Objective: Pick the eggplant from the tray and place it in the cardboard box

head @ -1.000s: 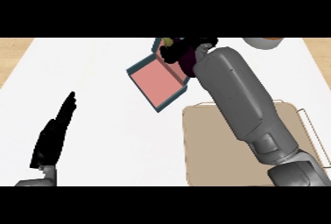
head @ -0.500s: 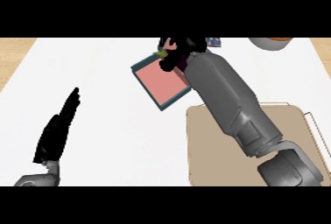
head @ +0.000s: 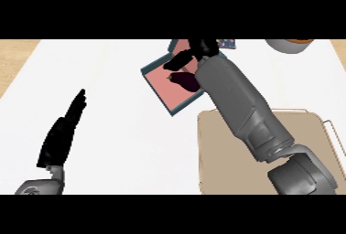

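The eggplant (head: 184,80) lies in the pink-lined cardboard box at the far middle of the white surface (head: 121,123). The right robot hand (head: 191,55) hangs over it, fingers curled down; whether they pinch it I cannot tell. It has already left the beige tray (head: 216,151) at near right. The left robot hand (head: 62,135) rests straight-fingered at near left.

A kitchen, judging by the white counter top (head: 135,137) edged in pale wood at the frame's upper left, with a tray (head: 165,87), an eggplant (head: 184,80) and a bowl (head: 287,45) at upper right.
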`<act>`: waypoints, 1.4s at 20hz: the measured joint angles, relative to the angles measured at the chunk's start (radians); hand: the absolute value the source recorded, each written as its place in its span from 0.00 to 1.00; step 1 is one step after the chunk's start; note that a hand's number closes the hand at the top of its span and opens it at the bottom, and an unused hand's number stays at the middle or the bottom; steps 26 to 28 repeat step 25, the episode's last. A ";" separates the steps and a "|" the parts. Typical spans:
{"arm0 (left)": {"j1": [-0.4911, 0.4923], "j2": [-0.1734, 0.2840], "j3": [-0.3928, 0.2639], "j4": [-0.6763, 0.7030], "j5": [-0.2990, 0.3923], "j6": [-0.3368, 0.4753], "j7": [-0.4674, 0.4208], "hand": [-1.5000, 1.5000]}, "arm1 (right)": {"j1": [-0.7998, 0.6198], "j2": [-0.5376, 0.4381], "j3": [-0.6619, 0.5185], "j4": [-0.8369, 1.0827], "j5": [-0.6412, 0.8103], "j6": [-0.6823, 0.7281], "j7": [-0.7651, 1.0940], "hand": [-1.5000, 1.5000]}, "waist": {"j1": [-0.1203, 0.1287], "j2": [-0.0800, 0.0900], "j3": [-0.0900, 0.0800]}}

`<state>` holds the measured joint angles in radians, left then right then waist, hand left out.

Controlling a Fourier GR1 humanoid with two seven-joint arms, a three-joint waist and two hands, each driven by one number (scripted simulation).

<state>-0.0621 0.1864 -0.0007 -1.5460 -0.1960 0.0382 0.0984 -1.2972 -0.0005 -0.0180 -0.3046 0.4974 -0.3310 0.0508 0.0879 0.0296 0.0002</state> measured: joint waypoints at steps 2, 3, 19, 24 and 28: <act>0.004 0.001 0.003 -0.007 0.002 -0.001 0.003 0.50 | -0.001 -0.002 -0.048 -0.012 -0.039 -0.046 -0.028 0.00 | -0.005 -0.001 0.000; 0.010 0.004 0.007 -0.007 0.005 -0.004 -0.002 0.50 | 0.001 -0.007 -0.074 -0.021 -0.062 -0.061 -0.048 0.00 | -0.009 -0.002 0.000; 0.035 0.009 0.038 -0.016 0.011 0.002 0.010 0.50 | 0.097 -0.253 -0.394 -0.046 -0.342 -0.014 -0.285 0.00 | -0.054 -0.015 0.001; 0.043 0.004 0.041 0.003 0.005 0.005 -0.010 0.50 | 0.171 -0.379 -0.433 -0.033 -0.383 0.123 -0.356 0.00 | -0.061 -0.017 0.001; 0.042 0.007 0.047 0.006 0.009 0.003 -0.012 0.50 | 0.180 -0.414 -0.441 -0.028 -0.390 0.161 -0.360 0.00 | -0.061 -0.017 0.001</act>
